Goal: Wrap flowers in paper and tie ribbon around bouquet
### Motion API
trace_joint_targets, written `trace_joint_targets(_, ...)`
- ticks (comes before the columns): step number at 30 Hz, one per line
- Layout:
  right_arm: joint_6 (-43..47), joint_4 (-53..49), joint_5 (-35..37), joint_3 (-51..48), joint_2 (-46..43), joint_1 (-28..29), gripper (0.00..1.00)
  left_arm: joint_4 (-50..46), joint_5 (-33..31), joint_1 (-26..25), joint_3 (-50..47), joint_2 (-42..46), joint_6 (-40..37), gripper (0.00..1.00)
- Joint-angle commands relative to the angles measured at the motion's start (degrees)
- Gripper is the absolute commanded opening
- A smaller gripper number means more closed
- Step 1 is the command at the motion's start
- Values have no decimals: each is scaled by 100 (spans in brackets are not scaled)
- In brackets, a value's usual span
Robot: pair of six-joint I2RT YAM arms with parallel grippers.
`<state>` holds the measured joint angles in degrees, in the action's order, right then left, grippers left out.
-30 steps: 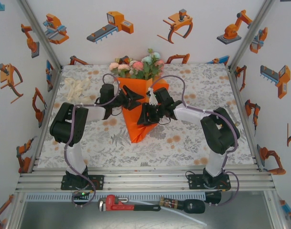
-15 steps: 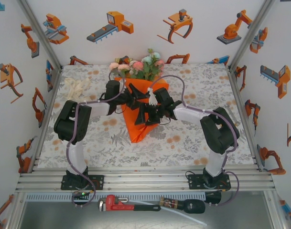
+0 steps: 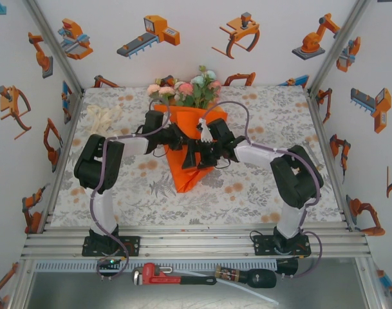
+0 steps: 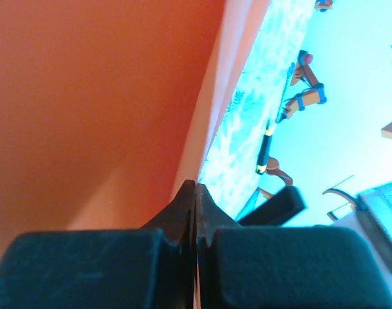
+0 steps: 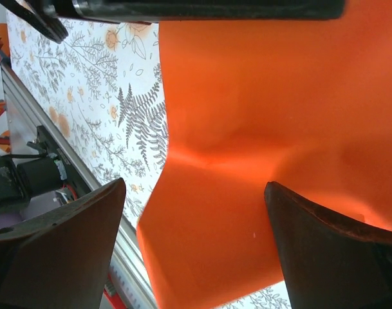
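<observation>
Bouquet [image 3: 184,174] lies mid-worktop [image 3: 266,187]: one orange cone, tip toward the arm bases, blooms toward the back wall. Flowers [image 3: 186,91] spill from the wide end, with pink, peach and pale blue heads too bunched to count. One sheet of paper [image 5: 260,109] makes the cone, smooth and bright. Two claws are on it. Left claw [image 3: 176,136] is at the cone's left flank near the top. In its wrist view the fingers [image 4: 179,215] are pressed together right at the paper's edge; whether a sliver sits between them, can't tell. Right claw [image 3: 197,154] hangs over the cone's middle, jaws spread wide above the orange. One ribbon [image 3: 102,118], bunched up, sits far left, well apart from the bouquet. One red wrench [image 3: 162,277] lies on the ledge in front of the bases.
</observation>
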<state>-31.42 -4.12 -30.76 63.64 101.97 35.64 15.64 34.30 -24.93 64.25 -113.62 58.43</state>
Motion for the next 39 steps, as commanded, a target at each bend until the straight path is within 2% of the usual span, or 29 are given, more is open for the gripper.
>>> trace_joint_targets(1,-54,-131,348,-131,-646,-81,79,-411,-83,115,97,255,-437,0)
trace_joint_targets(4,-198,-117,462,-473,-1076,-84,75,-190,-22,167,101,214,-410,0)
trace_joint_targets(9,-271,-107,410,-975,-1369,-85,55,290,159,175,241,-51,-228,0)
trace_joint_targets(11,-294,-49,415,-1116,-1448,-88,53,553,264,174,319,-166,-89,0)
trace_joint_targets(17,-305,328,103,-1103,-1445,-64,66,632,283,183,630,-379,20,0)
trace_joint_targets(21,27,-4,376,-827,-1336,-24,78,441,161,186,631,-272,-49,0)
trace_joint_targets(24,107,-321,728,-588,-1159,-9,79,414,96,172,618,-196,-59,0)
trace_joint_targets(28,271,-830,1255,-193,-912,214,70,402,49,169,667,-204,4,2)
trace_joint_targets(31,250,-1168,1541,99,-771,312,56,407,8,164,660,-187,3,4)
trace_joint_targets(33,171,-1178,1580,134,-758,329,47,348,-28,174,651,-118,-48,11)
trace_joint_targets(37,112,-1132,1543,64,-835,339,32,144,-124,203,591,303,-373,32)
trace_joint_targets(39,85,-1059,1512,-5,-870,338,27,-108,-249,246,458,676,-607,37)
